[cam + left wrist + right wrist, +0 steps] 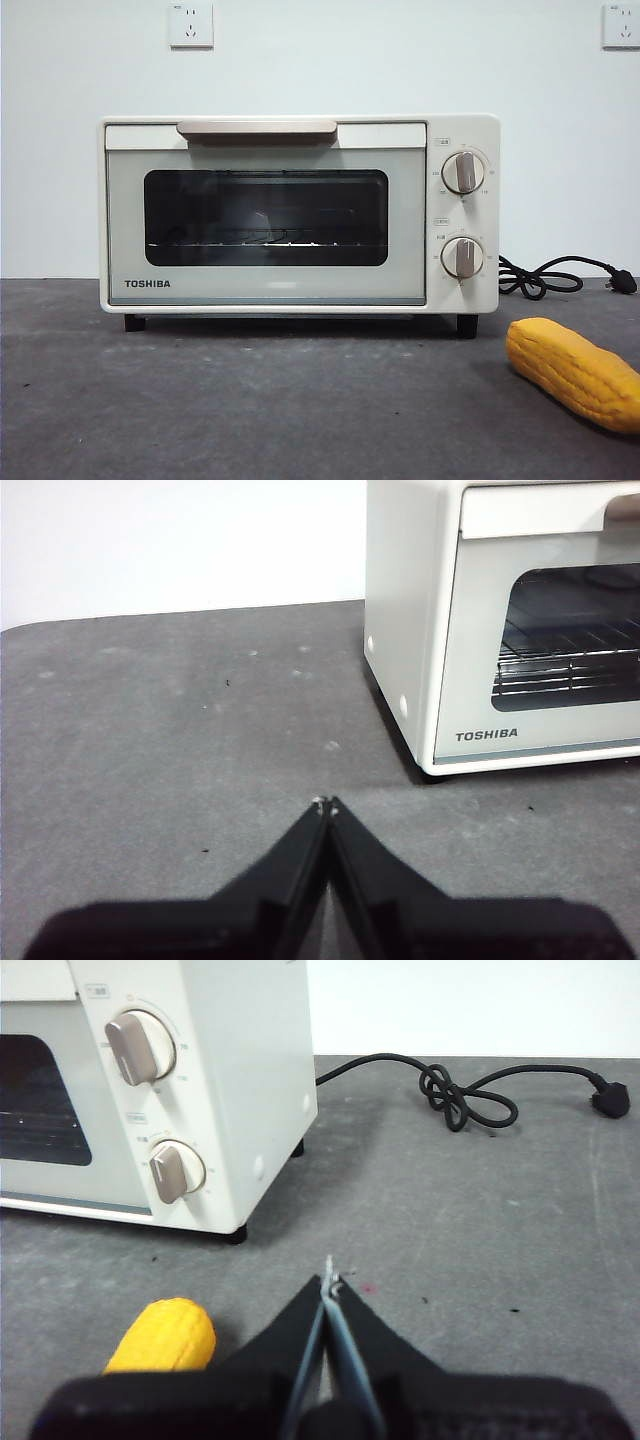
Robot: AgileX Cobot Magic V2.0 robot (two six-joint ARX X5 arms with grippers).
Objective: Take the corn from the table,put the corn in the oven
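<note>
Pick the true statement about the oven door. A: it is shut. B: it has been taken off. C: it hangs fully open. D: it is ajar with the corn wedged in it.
A: the oven door sits flush in its frame, while the corn lies on the table.

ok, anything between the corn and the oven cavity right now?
Yes: the oven door is shut, handle at the top. The corn lies on the table in front of the knob side, apart from the oven. Right gripper, jaws shut, sits beside it with nothing between.
</note>
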